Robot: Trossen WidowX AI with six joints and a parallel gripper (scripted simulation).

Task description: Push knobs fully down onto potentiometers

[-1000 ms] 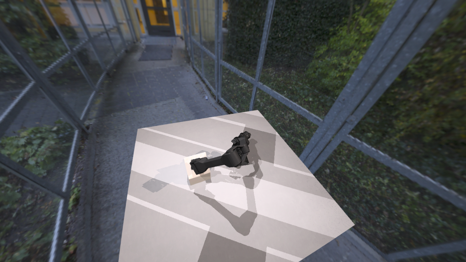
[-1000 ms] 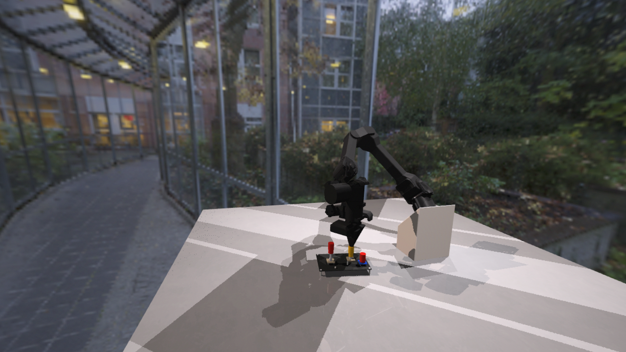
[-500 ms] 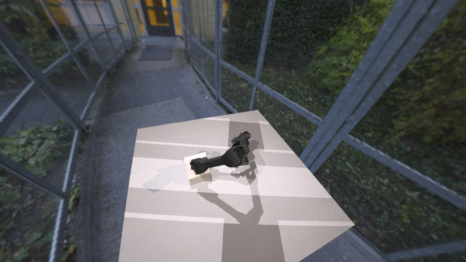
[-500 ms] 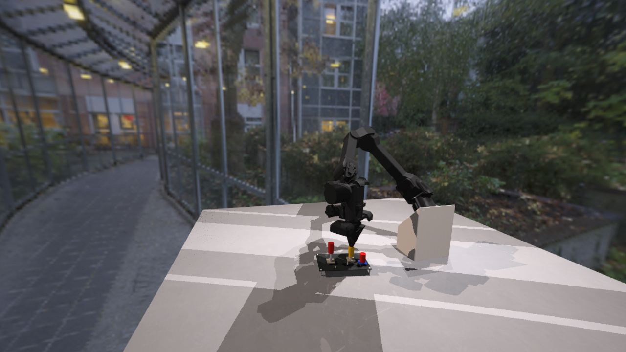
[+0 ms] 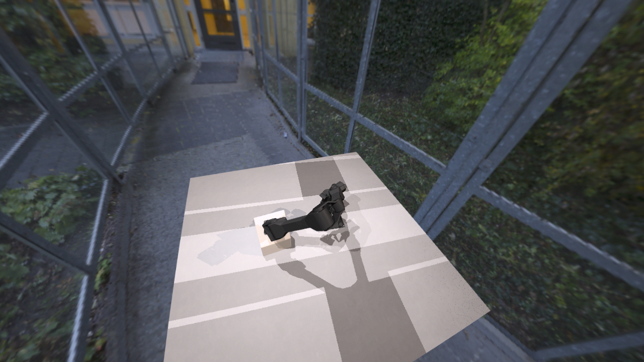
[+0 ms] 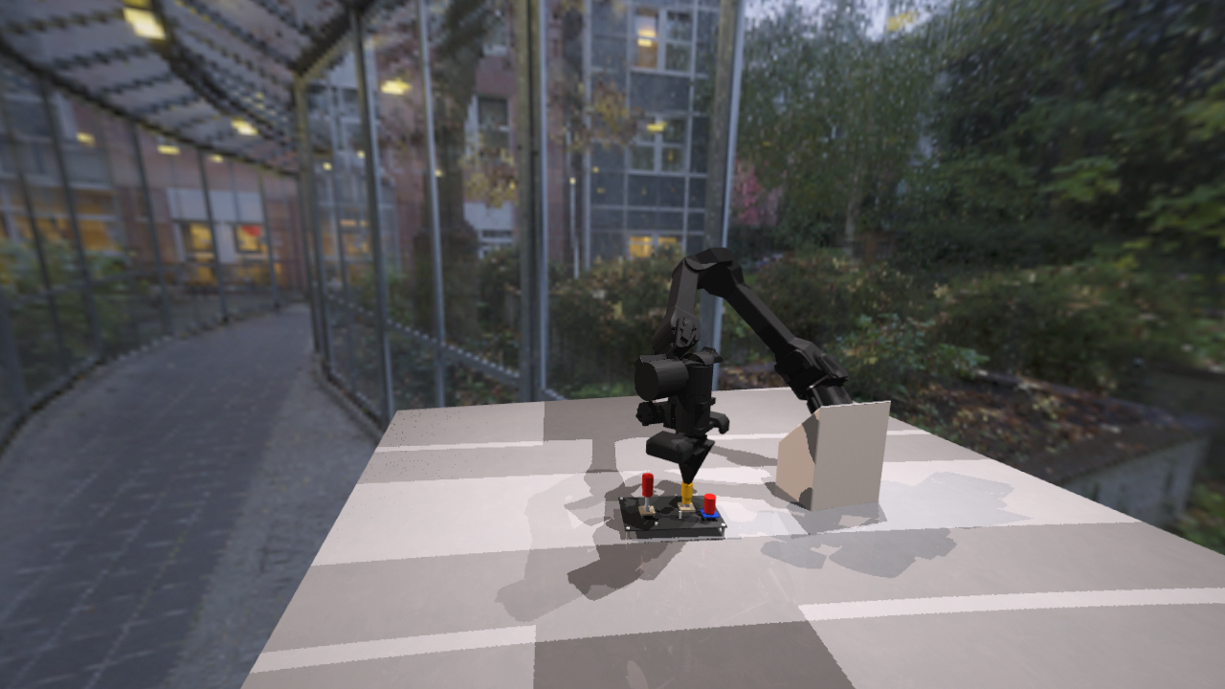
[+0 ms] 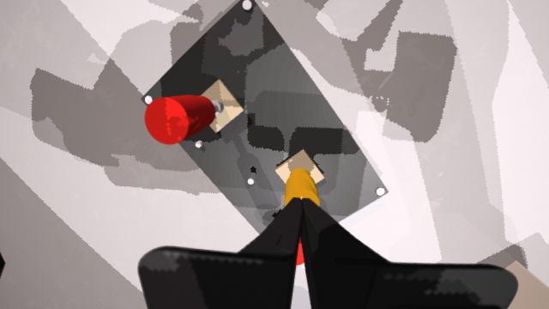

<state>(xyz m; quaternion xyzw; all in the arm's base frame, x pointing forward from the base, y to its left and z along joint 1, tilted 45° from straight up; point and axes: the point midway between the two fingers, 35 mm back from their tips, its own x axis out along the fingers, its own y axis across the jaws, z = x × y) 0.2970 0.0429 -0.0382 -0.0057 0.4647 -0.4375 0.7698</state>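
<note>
Hand (image 7: 302, 205) with fingers together bore on my yellow knob (image 7: 301, 185), apparently near seated, while the tall red knob (image 7: 177, 117) at left remained raised.

glossy black tool (image 7: 301, 206); smooth matt red knob (image 7: 177, 118) on a silvery metal shaft (image 7: 218, 106).

Two red knobs (image 6: 647, 483), one yellow (image 6: 685, 491)
</note>
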